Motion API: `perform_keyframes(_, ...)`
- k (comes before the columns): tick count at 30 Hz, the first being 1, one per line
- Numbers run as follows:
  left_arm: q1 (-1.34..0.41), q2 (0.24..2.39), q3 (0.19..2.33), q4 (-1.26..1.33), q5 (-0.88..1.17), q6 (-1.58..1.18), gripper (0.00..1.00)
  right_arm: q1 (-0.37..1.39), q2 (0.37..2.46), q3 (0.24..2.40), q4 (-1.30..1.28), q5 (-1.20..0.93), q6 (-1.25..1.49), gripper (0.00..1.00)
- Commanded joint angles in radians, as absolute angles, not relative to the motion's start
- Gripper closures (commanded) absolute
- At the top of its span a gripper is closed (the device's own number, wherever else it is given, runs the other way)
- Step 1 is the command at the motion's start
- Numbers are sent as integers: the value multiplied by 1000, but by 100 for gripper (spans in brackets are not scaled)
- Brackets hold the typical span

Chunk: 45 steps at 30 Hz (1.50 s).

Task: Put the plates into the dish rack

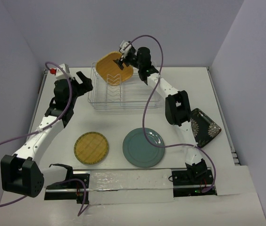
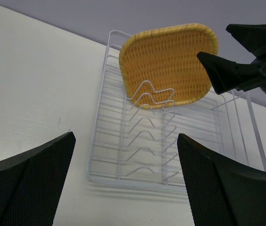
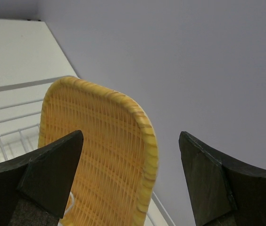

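Note:
The orange-tan rounded square plate (image 1: 112,68) stands upright in the far end of the wire dish rack (image 1: 123,96), leaning against a divider. My right gripper (image 1: 122,61) is open, with its jaws on either side of the plate's top edge (image 3: 100,155) and not pressing it. My left gripper (image 1: 83,82) is open and empty, above the table at the rack's left side. In the left wrist view the plate (image 2: 168,61) sits behind the wavy dividers of the rack (image 2: 123,155), and the right gripper's fingers (image 2: 227,70) show at the plate's upper right.
The small yellow grid plate (image 1: 91,147) and the teal plate (image 1: 143,147) lie flat on the table in front of the rack. The dark floral square plate (image 1: 204,126) lies at the right, partly under the right arm. Walls close in behind and on both sides.

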State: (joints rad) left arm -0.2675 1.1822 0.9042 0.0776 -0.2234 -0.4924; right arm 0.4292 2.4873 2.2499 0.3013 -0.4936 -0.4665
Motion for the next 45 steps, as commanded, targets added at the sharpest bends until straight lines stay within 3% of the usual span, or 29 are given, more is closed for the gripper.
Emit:
perform_keyframes(1, -234, 1267, 1018, 172, -178, -480, 3, 423, 2490, 2324, 404, -441, -402, 11)
perform_keyframes(5, -197, 1427, 1170, 161, -112, -461, 3, 423, 2513, 2317, 454, -446, -353, 25)
perform_keyframes(7, -192, 1473, 1204, 189, -93, -424, 3, 423, 2522, 2322, 447, -443, -365, 27)
perform_keyframes(16, -109, 1813, 1547, 193, 364, -20, 3, 382, 2542, 2317, 374, -482, -365, 26)
perform_keyframes(25, -107, 2241, 2229, -280, 531, 327, 4, 366, 2350, 2052, 417, -530, -363, 19)
perform_keyframes(31, -107, 2201, 2143, -256, 605, 490, 4, 345, 2207, 1884, 455, -566, -316, 17)
perform_keyframes(38, -109, 2292, 2268, -367, 652, 588, 4, 339, 1927, 1592, 554, -520, -268, 1)
perform_keyframes(45, -128, 2348, 2240, -388, 649, 665, 6, 342, 1705, 1430, 566, -450, -280, 0)
